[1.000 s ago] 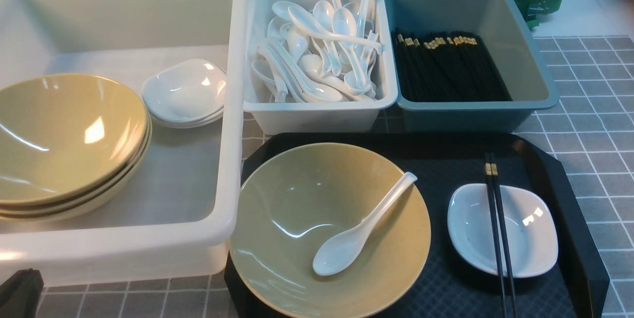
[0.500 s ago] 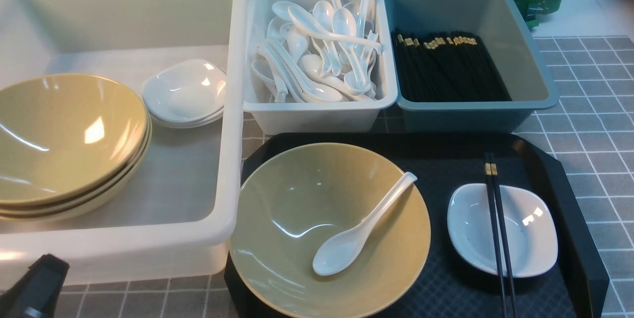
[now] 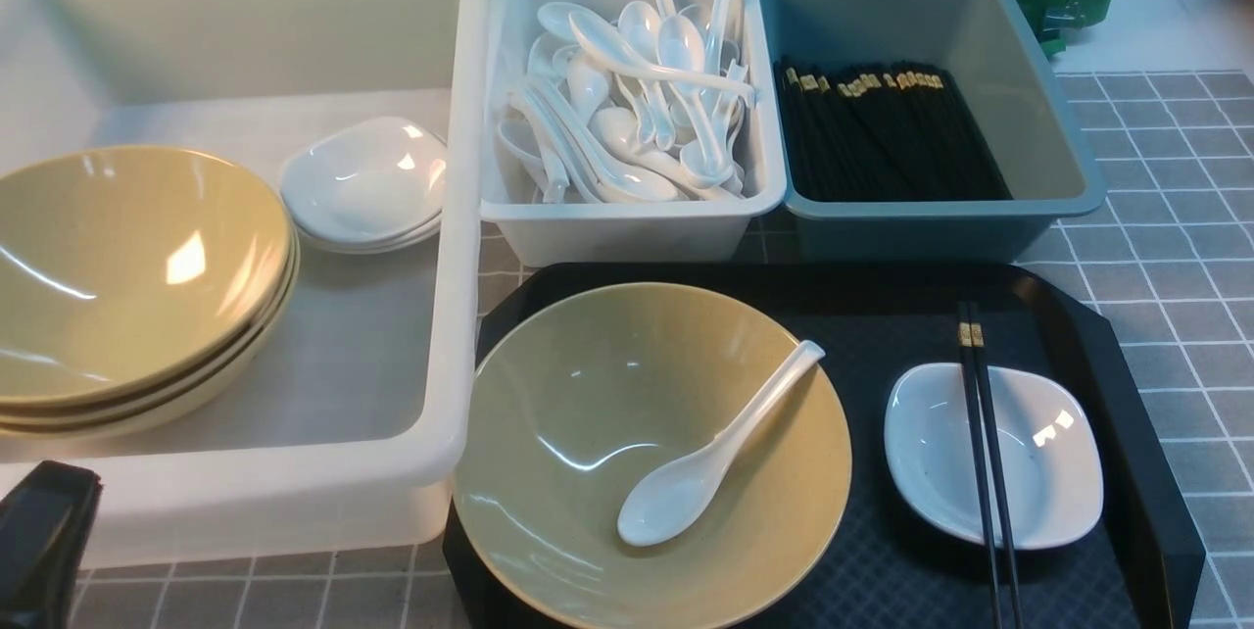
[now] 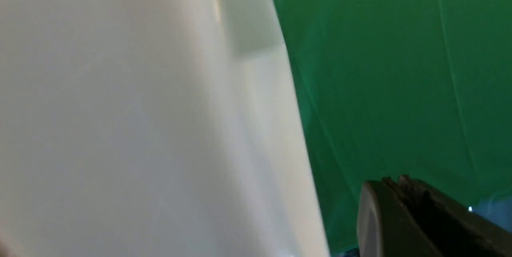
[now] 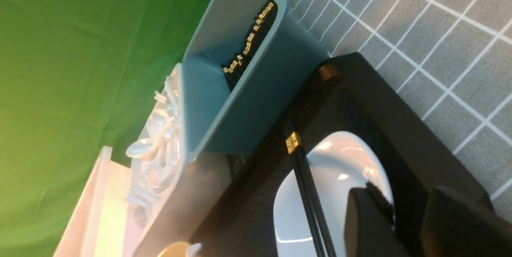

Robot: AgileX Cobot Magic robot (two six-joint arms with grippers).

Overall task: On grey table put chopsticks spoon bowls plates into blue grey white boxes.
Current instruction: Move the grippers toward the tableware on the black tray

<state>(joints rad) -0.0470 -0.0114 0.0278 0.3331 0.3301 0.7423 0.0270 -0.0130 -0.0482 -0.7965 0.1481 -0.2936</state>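
My right gripper (image 5: 404, 201), jaws apart and empty, hovers back from the chopsticks (image 5: 305, 177), which run away from me across the plate (image 5: 348, 157). The left gripper (image 4: 396, 193) is clenched, well away from that plate.

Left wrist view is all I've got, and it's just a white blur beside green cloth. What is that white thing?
Observer: It's the big white tub. The front view shows the left gripper low beside its near wall.
Operator: Anything inside it?
Observer: A stack of olive bowls and some small white plates.
Operator: So what's left to put away?
Observer: On the black tray, a bowl with a spoon in it, and a plate with chopsticks lying across it.
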